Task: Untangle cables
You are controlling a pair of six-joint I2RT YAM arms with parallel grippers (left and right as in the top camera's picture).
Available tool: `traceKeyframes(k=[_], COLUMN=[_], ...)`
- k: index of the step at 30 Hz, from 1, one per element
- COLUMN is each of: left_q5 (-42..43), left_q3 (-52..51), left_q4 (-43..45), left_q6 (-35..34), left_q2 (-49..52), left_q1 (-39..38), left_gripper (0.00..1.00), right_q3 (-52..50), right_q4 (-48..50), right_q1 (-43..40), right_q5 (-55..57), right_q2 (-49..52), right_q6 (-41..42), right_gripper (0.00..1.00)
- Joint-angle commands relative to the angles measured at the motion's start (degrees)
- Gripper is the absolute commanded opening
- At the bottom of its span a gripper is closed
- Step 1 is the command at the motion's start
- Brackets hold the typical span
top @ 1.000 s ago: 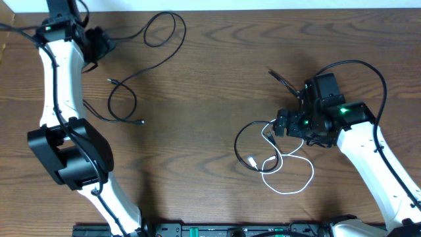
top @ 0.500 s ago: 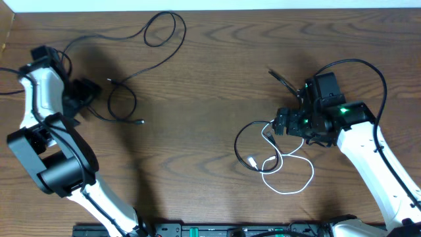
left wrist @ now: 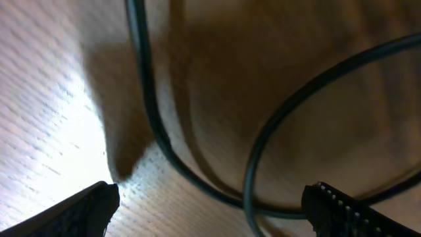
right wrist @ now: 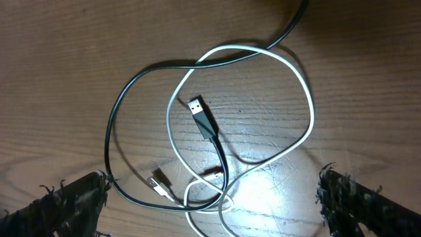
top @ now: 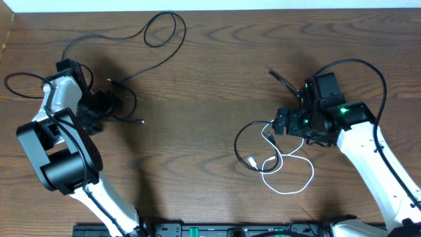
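Observation:
A long black cable [top: 185, 29] runs across the left of the table in loops, with a plug end [top: 140, 122]. My left gripper [top: 112, 104] is low over its small loop. In the left wrist view my left gripper [left wrist: 210, 210] is open, with strands of the black cable [left wrist: 148, 99] between the fingers and not gripped. A white cable [top: 309, 176] and a second black cable [top: 237, 141] lie tangled at the right. My right gripper [top: 281, 124] hovers open above them. The right wrist view shows my right gripper [right wrist: 214, 204], the white loop [right wrist: 309, 112], black loop [right wrist: 112, 138] and black USB plug [right wrist: 200, 112].
The wooden table [top: 210, 85] carries only the cables. A black cable end [top: 275, 74] sticks out behind the right arm. The thick black wire of the right arm [top: 368, 69] arcs above it. The table's back edge [top: 263, 8] runs along the top.
My left arm has swung from the far-left back corner toward the right and down onto the black cable's small loop. The right arm and its cables have not moved.

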Motion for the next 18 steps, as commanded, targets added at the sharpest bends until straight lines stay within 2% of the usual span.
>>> traceKeyframes(k=[1,6,11,15,17,18], left_q5=[-1.2,-1.2,-1.1,-1.1,-1.1,-0.9], left_q3=[-1.5,-4.1,-5.4,-5.4,-5.4,-5.4], left_q4=[0.4,3.8,6.3,8.2,10.2,11.5], left_q6=[-0.1,-3.6,-4.2,-6.4,-7.9,-8.5], left_q2=[0.7,0.7,1.6,3.3,4.1,4.4], left_q1=[0.2,0.1,-0.6,-1.8,-2.5,-2.9], left_gripper=[0.93,0.72,0.4,0.21,0.19,0.13], right_q3=[-0.1,-0.1,-0.1,-0.1,-0.1,-0.1], right_q4=[0.2,1.0,1.1,1.1,1.1,1.0], right_q1=[0.3,0.3,0.3,0.3,0.3,0.3], right_q5=[0.3,0.3,0.3,0.3,0.3,0.3], right_q2=[-0.3,-0.3,-0.3,-0.3,-0.3,-0.3], right_q6=[-0.8,-0.7,-0.7,-0.7,-0.7,-0.7], right_gripper=[0.99,0.99,0.99,0.99,0.99,0.99])
